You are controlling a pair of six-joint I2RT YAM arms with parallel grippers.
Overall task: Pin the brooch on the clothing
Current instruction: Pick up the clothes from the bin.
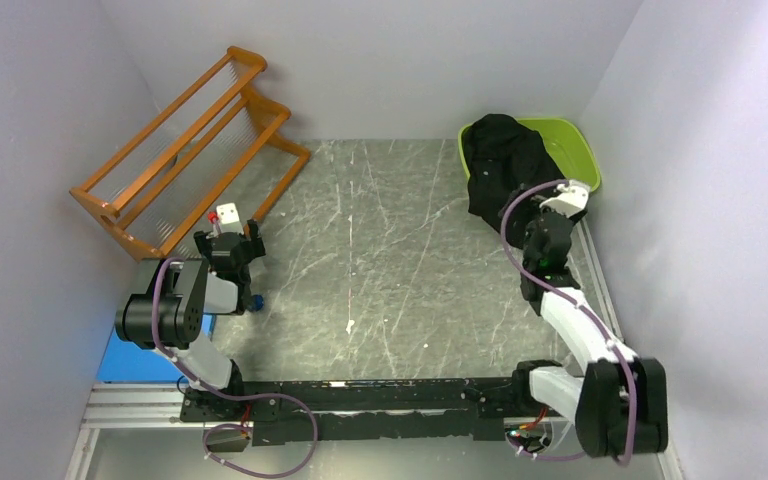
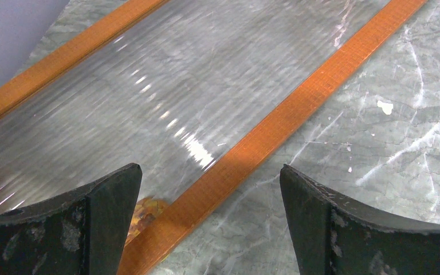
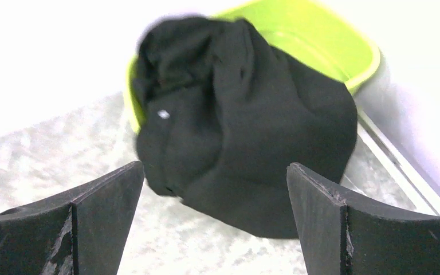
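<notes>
Pinning had not begun: the black shirt (image 1: 505, 170) lay bundled, spilling from the green tub (image 1: 580, 150) onto the tabletop (image 1: 390, 250). The right hand (image 3: 213, 172) faced it, the left hand (image 2: 209, 172) was by the wooden rack (image 1: 170, 150), and both gaped wide and empty.

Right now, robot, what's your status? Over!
Left gripper open by orange rack, right gripper open facing black shirt. Shirt bunched over rim of lime tub. Brooch partly visible by left gripper. Path to shirt clear.

Black shirt (image 3: 246, 132): bundled, blurred; garment details unreadable. Green basin (image 3: 326, 43): partly covered by shirt. Orange rack (image 2: 252, 149): ends in view.
</notes>
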